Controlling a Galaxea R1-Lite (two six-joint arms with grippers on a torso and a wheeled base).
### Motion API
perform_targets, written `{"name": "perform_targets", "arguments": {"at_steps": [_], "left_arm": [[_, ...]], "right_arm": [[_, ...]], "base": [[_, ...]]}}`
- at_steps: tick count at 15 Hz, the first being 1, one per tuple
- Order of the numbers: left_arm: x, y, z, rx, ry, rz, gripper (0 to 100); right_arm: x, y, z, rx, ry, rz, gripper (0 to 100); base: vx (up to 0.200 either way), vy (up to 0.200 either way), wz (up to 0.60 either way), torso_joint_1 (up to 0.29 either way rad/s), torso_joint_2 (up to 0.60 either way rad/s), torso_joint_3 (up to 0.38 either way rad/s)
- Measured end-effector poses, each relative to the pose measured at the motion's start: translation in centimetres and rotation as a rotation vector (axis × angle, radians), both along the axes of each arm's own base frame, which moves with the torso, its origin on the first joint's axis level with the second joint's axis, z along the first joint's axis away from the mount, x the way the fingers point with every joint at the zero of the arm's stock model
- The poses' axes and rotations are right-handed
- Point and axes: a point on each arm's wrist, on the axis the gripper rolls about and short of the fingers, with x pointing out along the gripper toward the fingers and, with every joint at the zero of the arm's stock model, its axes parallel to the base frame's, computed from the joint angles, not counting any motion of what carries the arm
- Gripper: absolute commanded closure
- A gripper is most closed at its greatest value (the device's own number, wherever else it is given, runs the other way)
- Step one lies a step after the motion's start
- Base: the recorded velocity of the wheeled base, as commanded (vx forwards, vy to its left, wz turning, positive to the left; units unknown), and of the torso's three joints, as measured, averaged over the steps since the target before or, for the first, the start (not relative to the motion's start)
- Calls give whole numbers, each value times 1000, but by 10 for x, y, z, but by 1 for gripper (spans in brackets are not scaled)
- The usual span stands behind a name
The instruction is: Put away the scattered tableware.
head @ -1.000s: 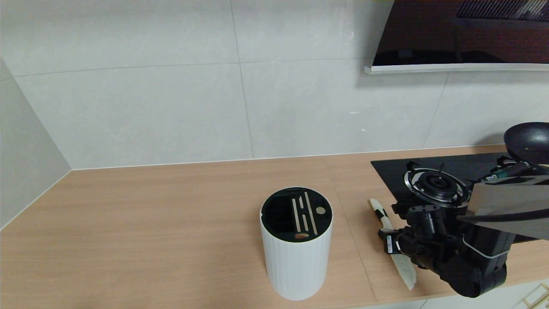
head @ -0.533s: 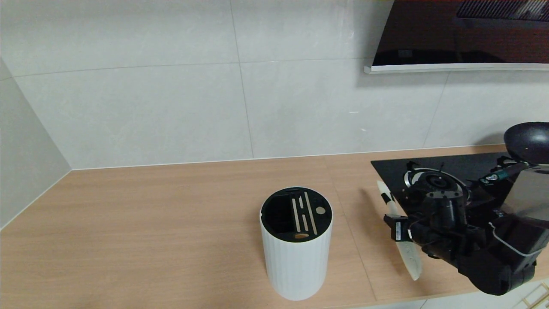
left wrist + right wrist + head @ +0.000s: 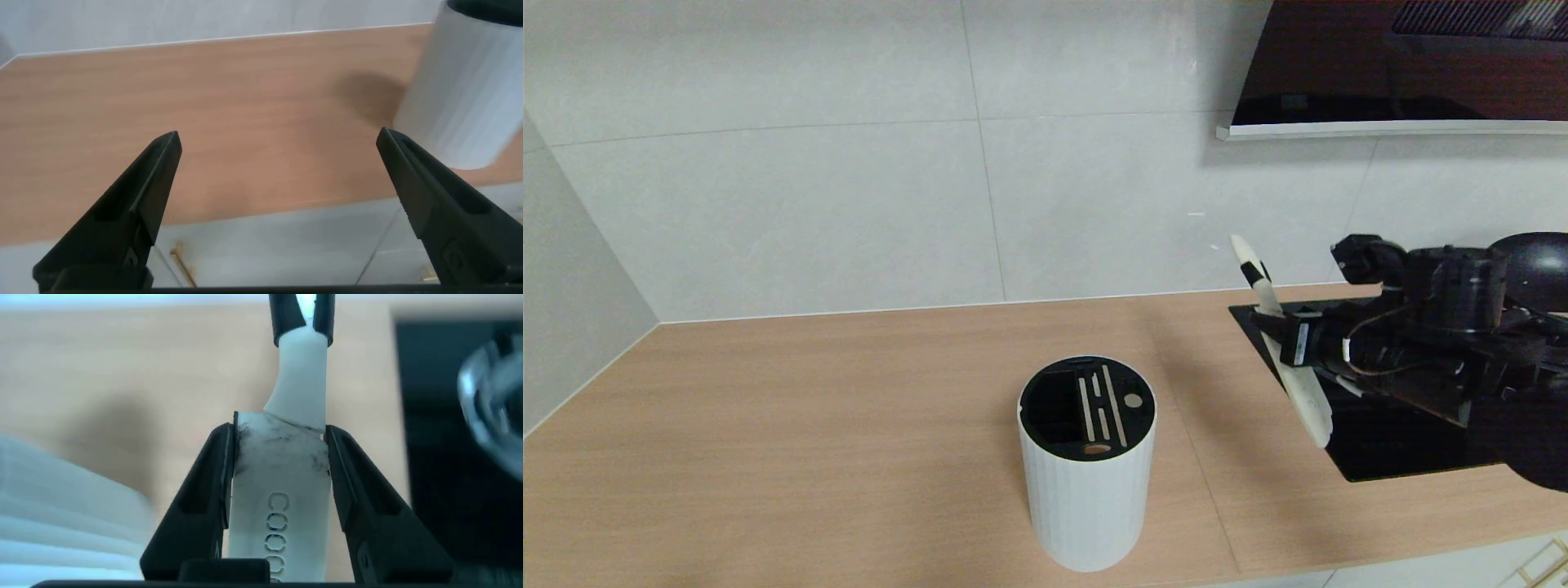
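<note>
R tool [image 3: 1288, 345] clamps white knife [image 3: 1304, 394] mid-air; L wrist cam: L tool [image 3: 278, 145] wide, by holder [image 3: 470, 90].

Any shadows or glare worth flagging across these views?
Head view: soft shadows of the knife and right gripper fall on the countertop beside the hob; the glossy range hood shows faint reflections, no harsh glare. Left wrist view: a dark shadow patch lies on the wood beside the white holder.

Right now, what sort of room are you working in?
Most likely a home kitchen: a black glass hob set into a wood-look countertop, a range hood above it on the tiled wall, and a white slotted knife holder standing on the countertop.
</note>
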Motion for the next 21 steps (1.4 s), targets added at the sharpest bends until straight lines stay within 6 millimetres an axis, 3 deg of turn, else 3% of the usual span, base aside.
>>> {"name": "perform_targets", "arguments": {"at_steps": [2, 5, 9, 11, 13, 15, 18, 21], "left_arm": [[-2, -1, 29, 2, -1, -72, 0], [17, -4, 81, -1, 68, -167, 0], [99, -13, 149, -105, 202, -324, 0], [144, -36, 167, -241, 222, -455, 0], [179, -68, 172, -410, 235, -544, 0], [200, -96, 164, -552, 303, -608, 0], [224, -123, 154, -676, 311, -649, 0], [231, -136, 144, -688, 343, -652, 0]], "right_arm": [[-11, 20, 35, 28, -62, 80, 100], [-36, 48, 58, 54, -84, 198, 100], [-67, 83, 73, 70, -89, 346, 100], [-74, 92, 71, 71, -88, 380, 100], [-85, 105, 69, 66, -77, 429, 100], [-95, 116, 67, 60, -71, 454, 100], [-107, 132, 63, 55, -68, 428, 100], [-117, 145, 64, 106, -42, 454, 100]], "base": [[0, 0, 0, 0, 0, 0], [0, 0, 0, 0, 0, 0], [0, 0, 0, 0, 0, 0], [0, 0, 0, 0, 0, 0], [0, 0, 0, 0, 0, 0], [0, 0, 0, 0, 0, 0], [0, 0, 0, 0, 0, 0], [0, 0, 0, 0, 0, 0]]}}
